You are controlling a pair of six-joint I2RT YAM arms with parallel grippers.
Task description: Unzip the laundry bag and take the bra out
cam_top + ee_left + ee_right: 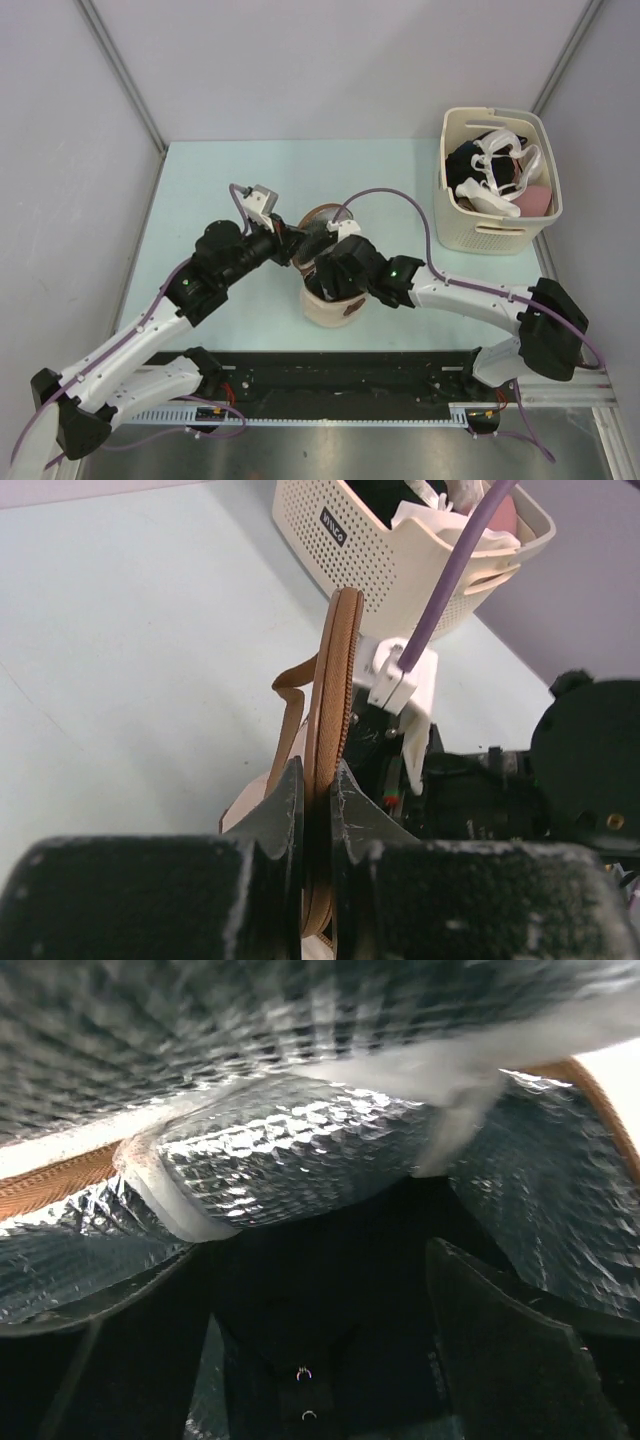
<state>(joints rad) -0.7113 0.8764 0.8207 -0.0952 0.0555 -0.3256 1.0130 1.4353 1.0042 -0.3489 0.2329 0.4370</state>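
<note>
The cream laundry bag stands mid-table with its lid raised on edge. My left gripper is shut on the lid's brown zipper trim, which runs up between the jaws. My right gripper reaches down into the open bag. In the right wrist view its fingers stand wide apart, so the right gripper is open. A black bra with small metal rings lies between them on the bag's silver lining. I cannot tell whether the fingers touch it.
A cream perforated plastic basket holding white, black and pink garments stands at the back right, also seen as the basket behind the lid. My right arm's wrist and purple cable sit close beside the left gripper.
</note>
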